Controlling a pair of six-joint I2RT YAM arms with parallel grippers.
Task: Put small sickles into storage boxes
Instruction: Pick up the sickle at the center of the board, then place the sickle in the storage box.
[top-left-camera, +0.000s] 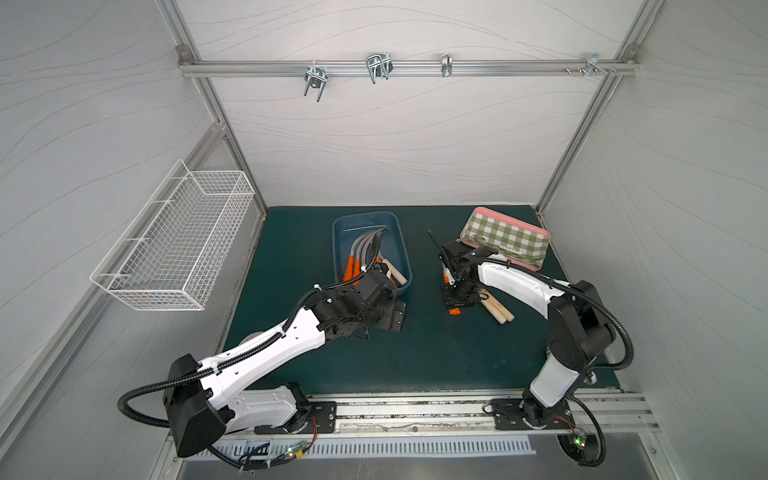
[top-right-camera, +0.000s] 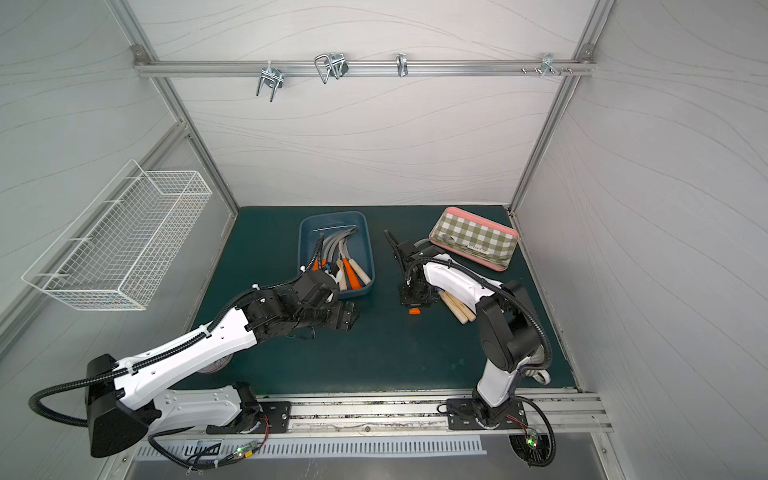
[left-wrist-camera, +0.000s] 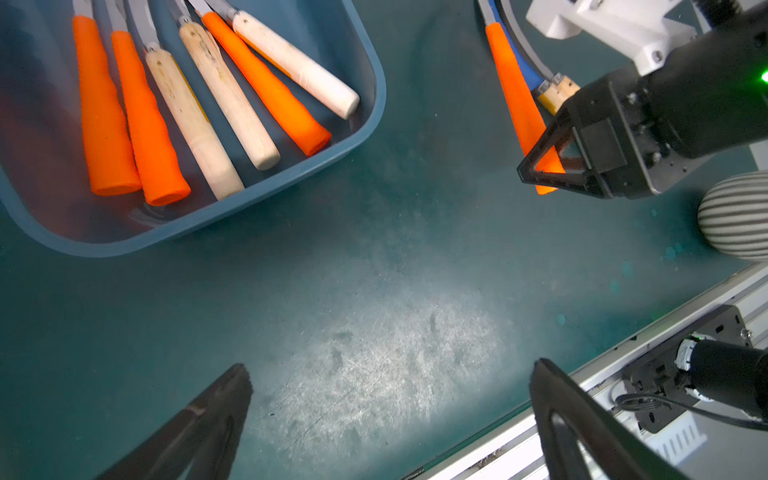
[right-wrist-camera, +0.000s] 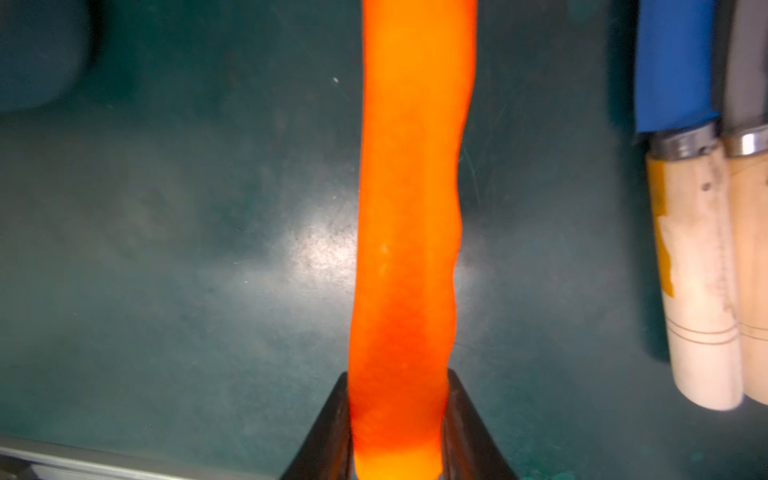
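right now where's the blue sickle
Right wrist view: blue-bladed sickle on the mat, robot's right side, against another wooden-handled sickle, beside the gripped orange handle.

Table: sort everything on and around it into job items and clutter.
Job: tub; sickles in it; orange sickle in the right gripper; two wood-handled sickles on the mat.
Clutter: wire basket; checked tray; rail hooks; striped object.

Wire basket (top-left-camera: 174, 237): white, fixed on the left wall, beside the desk.
Tray (top-left-camera: 507, 232): green-checked, pink rim, in the far right corner.
Desk (top-left-camera: 415, 353): dark green mat, scratched.
Hooks (top-left-camera: 378, 66): metal, on the back wall rail.
Striped round object (left-wrist-camera: 735, 216): grey-white, near the desk edge.
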